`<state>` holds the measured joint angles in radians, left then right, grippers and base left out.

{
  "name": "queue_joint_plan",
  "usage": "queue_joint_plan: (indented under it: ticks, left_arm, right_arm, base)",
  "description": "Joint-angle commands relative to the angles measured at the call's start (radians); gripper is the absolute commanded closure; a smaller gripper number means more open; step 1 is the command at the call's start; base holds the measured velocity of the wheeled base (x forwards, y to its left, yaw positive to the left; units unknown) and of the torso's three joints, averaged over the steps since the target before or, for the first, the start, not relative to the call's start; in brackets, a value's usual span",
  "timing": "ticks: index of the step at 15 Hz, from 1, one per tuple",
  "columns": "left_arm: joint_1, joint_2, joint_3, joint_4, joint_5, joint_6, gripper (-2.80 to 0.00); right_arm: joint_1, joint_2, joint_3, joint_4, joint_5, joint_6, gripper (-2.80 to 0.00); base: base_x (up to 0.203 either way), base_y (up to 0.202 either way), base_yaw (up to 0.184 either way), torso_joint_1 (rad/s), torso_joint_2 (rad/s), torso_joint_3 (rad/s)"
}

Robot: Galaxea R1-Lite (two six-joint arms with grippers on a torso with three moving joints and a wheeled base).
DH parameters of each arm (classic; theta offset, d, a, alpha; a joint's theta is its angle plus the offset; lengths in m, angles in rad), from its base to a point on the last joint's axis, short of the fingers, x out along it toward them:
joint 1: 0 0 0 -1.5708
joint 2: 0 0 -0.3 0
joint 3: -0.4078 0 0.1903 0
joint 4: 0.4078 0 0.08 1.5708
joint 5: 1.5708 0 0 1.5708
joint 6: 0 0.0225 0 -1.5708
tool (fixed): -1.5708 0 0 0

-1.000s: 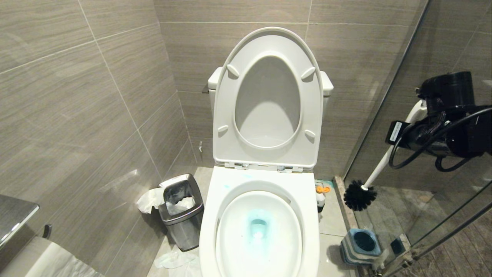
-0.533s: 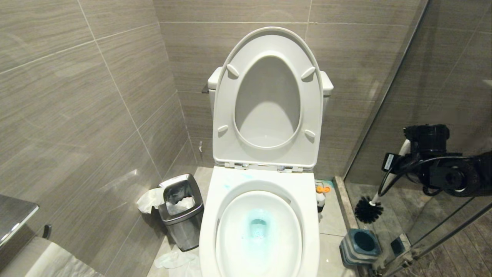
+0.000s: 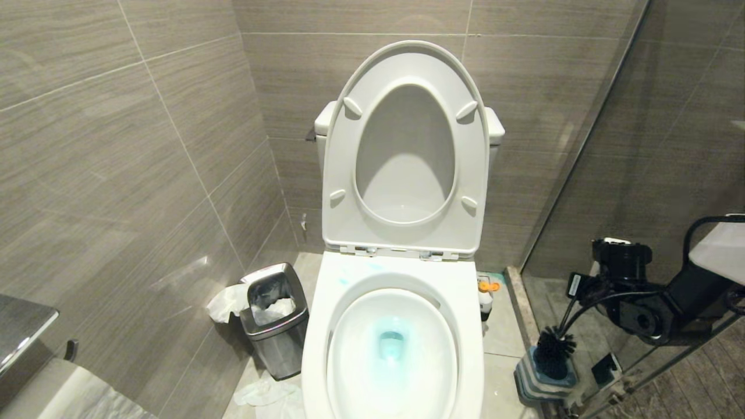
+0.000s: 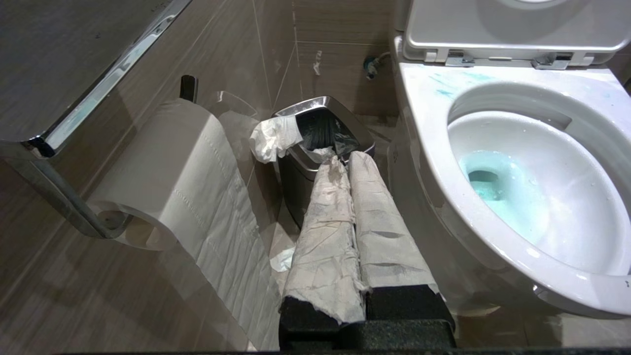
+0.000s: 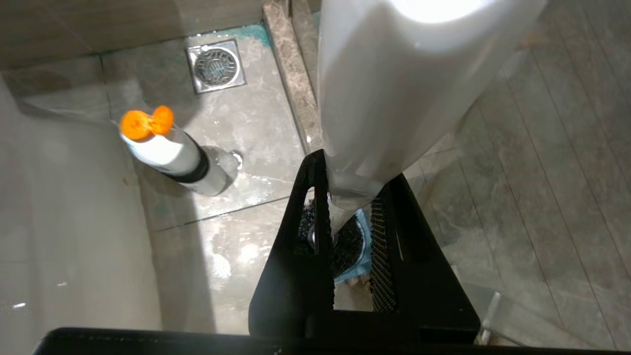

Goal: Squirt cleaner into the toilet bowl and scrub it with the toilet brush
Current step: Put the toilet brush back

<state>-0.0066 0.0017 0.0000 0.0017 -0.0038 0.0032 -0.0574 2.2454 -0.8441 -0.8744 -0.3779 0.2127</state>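
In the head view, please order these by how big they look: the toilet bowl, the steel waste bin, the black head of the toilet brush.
1. toilet bowl, by far the largest.
2. steel waste bin.
3. toilet brush head, smallest, going into its holder.

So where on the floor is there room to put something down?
Bare tile lies between the cleaner bottle and the floor drain. The other side of the toilet is crowded by the steel waste bin, with crumpled paper around it.
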Motion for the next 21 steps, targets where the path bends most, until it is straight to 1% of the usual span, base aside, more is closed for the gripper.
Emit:
queue_joint_plan:
  ticks: [1,4,5,6,11,19,21]
  left_arm:
    - [0.000,0.000,0.000,0.000,0.001,0.000,0.00]
    - [0.000,0.000,0.000,0.000,0.000,0.000,0.00]
    - [0.000,0.000,0.000,0.000,-0.001,0.000,0.00]
    - [0.000,0.000,0.000,0.000,0.001,0.000,0.00]
    - [0.000,0.000,0.000,0.000,-0.001,0.000,0.00]
    - [0.000,0.000,0.000,0.000,0.000,0.000,0.00]
    - [0.000,0.000,0.000,0.000,-0.001,0.000,0.00]
  right_arm:
    - [-0.016,0.098,0.048,-0.139,-0.001,-0.042,0.00]
    - [-0.037,0.198,0.082,-0.347,0.002,-0.126,0.00]
    - [-0.041,0.221,0.097,-0.398,0.004,-0.145,0.00]
    - [-0.044,0.233,0.113,-0.413,0.006,-0.150,0.00]
    - [-0.042,0.236,0.130,-0.416,0.039,-0.147,0.00]
    - [-0.039,0.226,0.165,-0.414,0.137,-0.147,0.00]
    - [-0.039,0.224,0.165,-0.414,0.137,-0.147,0.00]
  base:
    - [0.000,0.000,0.000,0.000,0.00,0.000]
    - [0.000,0.000,0.000,0.000,0.00,0.000]
    - [0.000,0.000,0.000,0.000,0.00,0.000]
    - [0.000,0.000,0.000,0.000,0.00,0.000]
    - [0.000,0.000,0.000,0.000,0.00,0.000]
    - [0.000,0.000,0.000,0.000,0.00,0.000]
    - [0.000,0.000,0.000,0.000,0.00,0.000]
